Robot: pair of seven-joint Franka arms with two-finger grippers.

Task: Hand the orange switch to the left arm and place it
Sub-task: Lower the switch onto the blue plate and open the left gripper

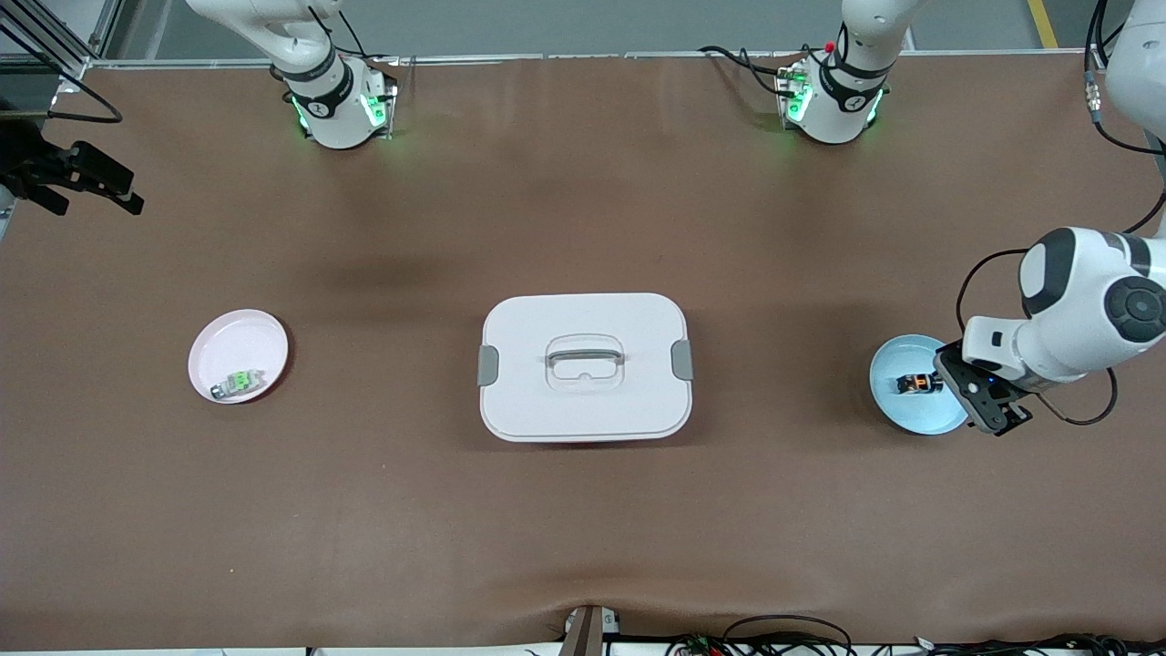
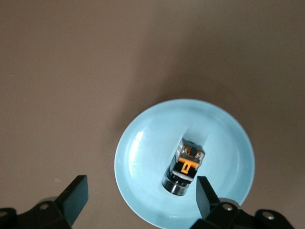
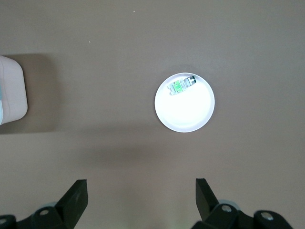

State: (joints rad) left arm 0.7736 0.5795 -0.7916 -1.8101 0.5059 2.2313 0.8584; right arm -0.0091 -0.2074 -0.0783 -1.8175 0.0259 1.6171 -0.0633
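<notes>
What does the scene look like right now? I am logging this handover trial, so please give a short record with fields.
orange switch: lying in the light blue plate, toward the left arm's end of the table, not gripped
left pincer: open, over the blue plate's edge, fingers apart from the switch
right pincer: open, high over bare table near the pink plate
box: lid on, mid-table between the two plates
green-and-clear component: in the pink plate
task stage: switch not yet picked up
</notes>
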